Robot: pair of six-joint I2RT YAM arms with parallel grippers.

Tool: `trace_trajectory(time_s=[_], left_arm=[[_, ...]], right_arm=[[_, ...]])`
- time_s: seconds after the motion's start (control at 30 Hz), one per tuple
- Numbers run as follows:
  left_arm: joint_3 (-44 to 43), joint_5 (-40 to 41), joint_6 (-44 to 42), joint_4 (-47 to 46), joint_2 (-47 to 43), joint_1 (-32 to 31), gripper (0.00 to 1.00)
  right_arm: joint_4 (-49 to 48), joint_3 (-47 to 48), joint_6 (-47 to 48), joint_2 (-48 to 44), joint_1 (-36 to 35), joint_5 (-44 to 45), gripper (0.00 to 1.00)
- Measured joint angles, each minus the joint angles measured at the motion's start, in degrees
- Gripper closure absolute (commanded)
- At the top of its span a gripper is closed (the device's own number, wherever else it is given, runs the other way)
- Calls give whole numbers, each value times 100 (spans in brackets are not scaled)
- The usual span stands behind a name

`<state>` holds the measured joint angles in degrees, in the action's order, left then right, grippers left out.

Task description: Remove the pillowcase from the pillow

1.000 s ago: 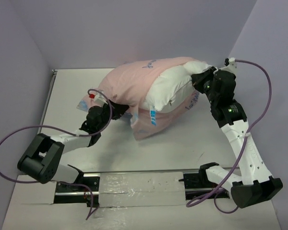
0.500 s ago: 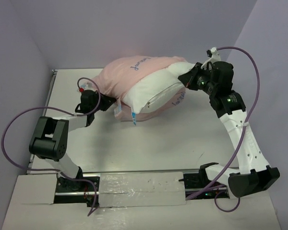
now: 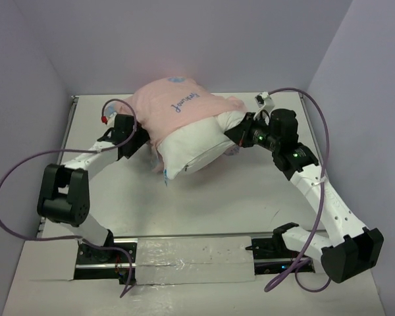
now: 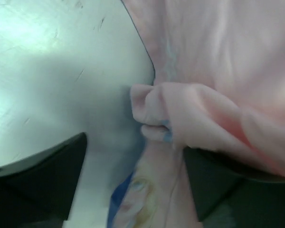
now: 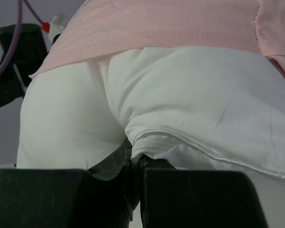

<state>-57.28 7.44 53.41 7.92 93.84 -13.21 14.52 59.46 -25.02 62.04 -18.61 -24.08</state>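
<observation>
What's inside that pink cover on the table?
A plump white pillow; its near end pokes out of the pink pillowcase. Its far end is covered by the fabric.

we see soft, even light in the top view, faint shadow beneath the pillow (image 3: 194, 148), pale glare on the table (image 4: 33, 38) in our left wrist view, pillowcase (image 4: 218, 57) blurred close up
</observation>
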Motion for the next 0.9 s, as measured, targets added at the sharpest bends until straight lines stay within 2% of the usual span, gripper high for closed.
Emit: trace_trajectory(time_s=[0.1, 0.27, 0.37, 0.5, 0.63, 0.73, 0.8, 0.9], left_arm=[[-286, 885, -210, 1016, -621, -660, 1], [-675, 1784, -474, 2098, -1823, -1816, 1], [-697, 1755, -767, 2258, -2627, -2302, 1], [-767, 1067, -1397, 1947, -3394, -2874, 1], [-1268, 516, -2157, 1600, -3316, -3812, 1], [-1694, 503, -2682, 1425, -2868, -4538, 1], [-1950, 789, -2986, 1445, -2472, -4940, 1], [-2223, 1460, -3397, 1506, -1843, -5217, 1]], right_arm=[[-39, -24, -20, -153, 2, 262, 100], [-131, -28, -131, -177, 13, 549, 100], [-140, -31, -254, -94, 7, 551, 100], [-166, -31, -400, 59, -76, 509, 100], [-166, -31, -490, 116, -229, 496, 100], [-168, -31, -562, 116, -308, 496, 100], [-166, -31, -623, 116, -341, 498, 100], [-166, -31, -702, 116, -382, 492, 100]])
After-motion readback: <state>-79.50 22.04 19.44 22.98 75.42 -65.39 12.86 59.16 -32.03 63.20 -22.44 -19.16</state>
